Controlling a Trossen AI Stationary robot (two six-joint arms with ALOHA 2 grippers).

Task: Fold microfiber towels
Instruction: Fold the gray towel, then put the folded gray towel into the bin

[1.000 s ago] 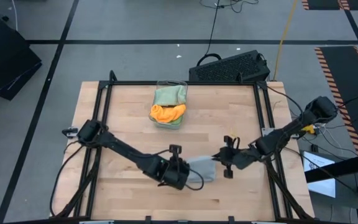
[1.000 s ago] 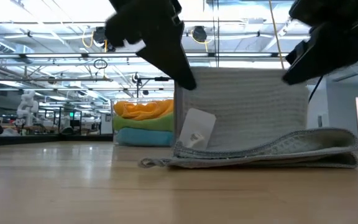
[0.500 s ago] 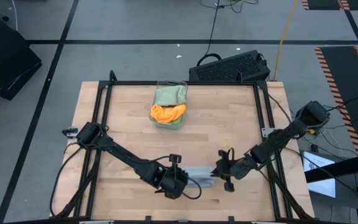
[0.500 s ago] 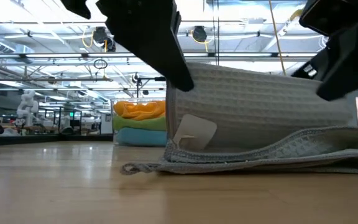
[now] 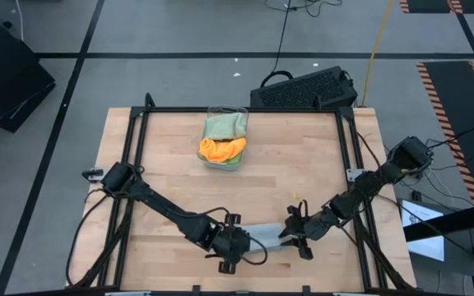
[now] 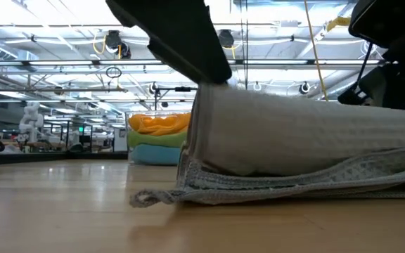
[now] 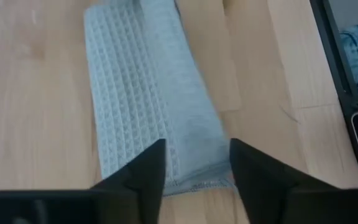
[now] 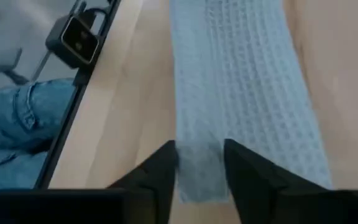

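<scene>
A light grey microfiber towel (image 5: 263, 236) lies folded near the table's near edge. Its lower layer rests flat on the wood and its upper layer (image 6: 294, 140) bulges up above it. My left gripper (image 5: 235, 245) is at the towel's left end, open, a finger on each side of the upper layer's edge (image 7: 194, 171). My right gripper (image 5: 295, 233) is at the right end, also open around the cloth (image 8: 199, 168). Orange (image 5: 220, 149) and sage green (image 5: 223, 126) towels lie in the clear bin (image 5: 239, 110) at the far middle. My left gripper comes at the grey towel's left end slanting down, its fingers (image 7: 143, 171) on either side of the upper layer's edge (image 7: 197, 182); I cannot tell whether they touch it. My right gripper stands likewise over the right end (image 8: 197, 180); whether its fingers (image 8: 161, 169) touch the cloth I cannot tell.
Black frame rails (image 5: 354, 177) run along the table's sides. A black case with a handle lies on the floor beyond the far edge. A person's jeans (image 8: 14, 127) show past the table's near edge. Bare wood lies between the bin and the grey towel.
Both grippers have moved toward the table's near edge and down, carrying the grey towel's raised upper edge with them. The upper layer has folded over onto the lower one, which has stayed on the table.
</scene>
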